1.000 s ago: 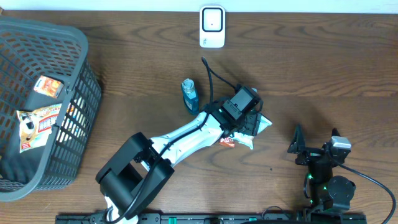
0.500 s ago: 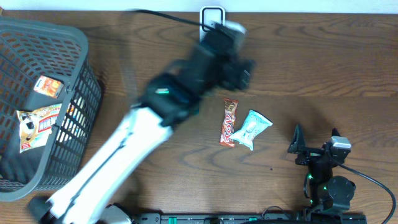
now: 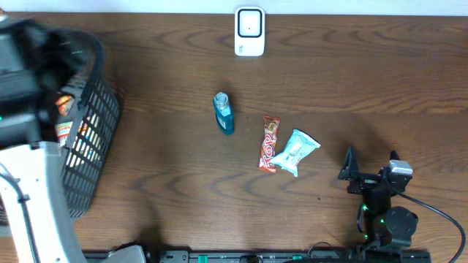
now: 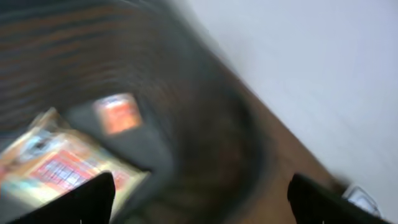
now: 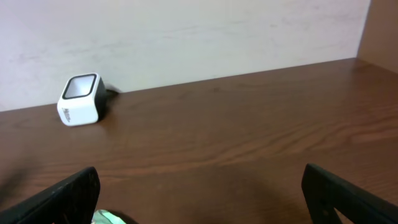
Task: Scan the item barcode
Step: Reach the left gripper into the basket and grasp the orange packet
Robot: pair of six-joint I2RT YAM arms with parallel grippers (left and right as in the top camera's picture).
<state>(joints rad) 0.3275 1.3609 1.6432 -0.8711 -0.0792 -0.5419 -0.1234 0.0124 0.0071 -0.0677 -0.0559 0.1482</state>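
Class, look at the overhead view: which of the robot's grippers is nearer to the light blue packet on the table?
Right. The right gripper sits close beside the light blue packet; the left gripper is far off, over the basket.

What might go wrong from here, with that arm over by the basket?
1. The left hand hangs open above the basket, and its camera view is blurred; it might clip the rim or snag the mesh.
2. The candy bar and teal packet lie close together, perhaps touching, so grasping one may drag the other.
3. The scanner sits at the far edge of the table; an item held facing away from it would not scan.
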